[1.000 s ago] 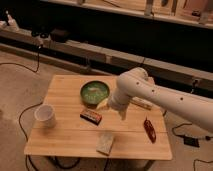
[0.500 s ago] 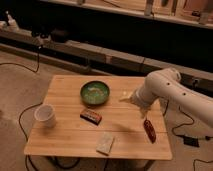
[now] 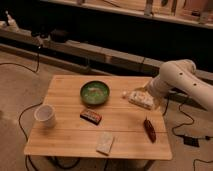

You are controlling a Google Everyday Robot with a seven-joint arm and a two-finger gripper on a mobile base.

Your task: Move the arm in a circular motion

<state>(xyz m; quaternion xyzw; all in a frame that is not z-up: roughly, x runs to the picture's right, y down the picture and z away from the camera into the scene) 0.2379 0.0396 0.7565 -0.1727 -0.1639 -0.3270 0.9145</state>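
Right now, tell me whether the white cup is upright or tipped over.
Upright: the white cup stands at the left of the table, round mouth facing up. The gripper hangs over its right side, away from the cup.

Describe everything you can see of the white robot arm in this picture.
The arm is glossy white and built of thick rounded tube segments. It enters from the right edge, bends at a bulky joint beside the wooden table, and reaches leftward. It ends in a pale tapering gripper, pointing nearly straight down over the table's right half. The tip is to the right of the green bowl, apart from it. Whether it touches the table cannot be told.
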